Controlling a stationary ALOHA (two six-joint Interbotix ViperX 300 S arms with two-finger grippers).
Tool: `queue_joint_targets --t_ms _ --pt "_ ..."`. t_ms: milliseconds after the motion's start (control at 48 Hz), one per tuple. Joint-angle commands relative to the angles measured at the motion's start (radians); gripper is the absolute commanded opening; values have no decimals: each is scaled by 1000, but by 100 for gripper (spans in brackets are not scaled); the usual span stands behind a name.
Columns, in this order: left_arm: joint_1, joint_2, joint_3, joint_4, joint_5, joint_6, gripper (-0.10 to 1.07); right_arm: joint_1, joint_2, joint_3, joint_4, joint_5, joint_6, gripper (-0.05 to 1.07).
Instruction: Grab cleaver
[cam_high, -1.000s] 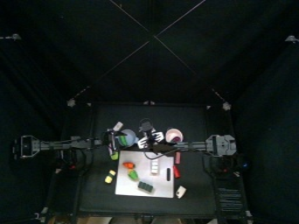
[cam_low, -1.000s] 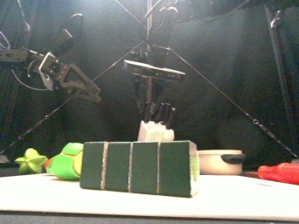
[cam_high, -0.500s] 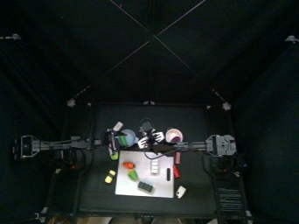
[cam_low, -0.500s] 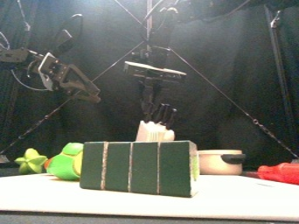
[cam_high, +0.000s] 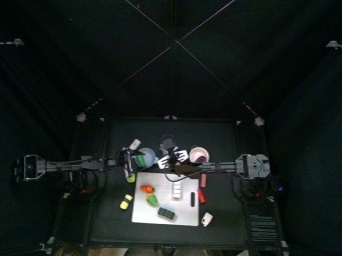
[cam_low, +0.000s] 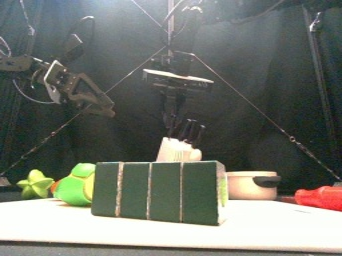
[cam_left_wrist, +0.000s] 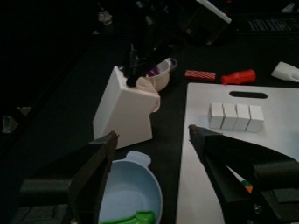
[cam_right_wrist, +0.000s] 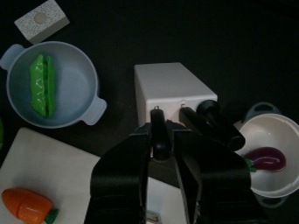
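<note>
Cleaver handle stood upright in the white knife block, at about twelve o'clock of the white cutting board in the top view. The right gripper hung straight above the block with its two jaws closed partway around that dark handle, one pad pressing each side; other dark handles rose just beside it. A blue bowl with a green pod lay at nine o'clock of the block. The left gripper hovered off the table with jaws spread wide, holding nothing.
</note>
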Motion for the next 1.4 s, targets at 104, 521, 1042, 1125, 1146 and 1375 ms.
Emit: queue_joint_targets --t_ms 104,521,1042,1125,1146,1375 --pt "2 -2 -11 0 -5 2 99 3 -21 -46 -21 14 -5 58" --pt "3 -3 -12 0 -5 2 99 29 -38 -46 -38 29 -5 58" --pt "3 -2 -12 0 -6 2 99 75 -49 -86 -81 101 -6 57" --pt "3 -2 -12 0 -5 2 99 81 -51 -94 -87 109 -9 57" --pt "3 -2 -12 0 -6 2 99 83 -52 -95 -89 112 -12 57" --pt "2 -2 -11 0 -5 2 99 100 -61 -104 -95 150 -17 57"
